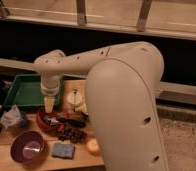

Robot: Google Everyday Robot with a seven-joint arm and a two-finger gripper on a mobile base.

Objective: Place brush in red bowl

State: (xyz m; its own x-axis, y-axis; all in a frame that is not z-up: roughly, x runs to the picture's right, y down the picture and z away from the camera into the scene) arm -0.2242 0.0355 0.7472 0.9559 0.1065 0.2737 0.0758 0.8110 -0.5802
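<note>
The red bowl [45, 121] sits on the wooden table, left of centre. The brush [71, 121] lies with its dark head in or at the bowl and its black handle pointing right over the rim. My gripper [49, 104] points mostly down, above the bowl's far rim and the brush head. I cannot tell whether it touches the brush. The big white arm hides the right part of the table.
A purple bowl [28, 148] stands at the front left, with a blue sponge [62, 150] beside it. Dark grapes [71, 134] and an orange fruit [93, 146] lie near the brush. A green tray [26, 91] is behind, a white plate [76, 97] beside it, and a crumpled bag [11, 117] at the left.
</note>
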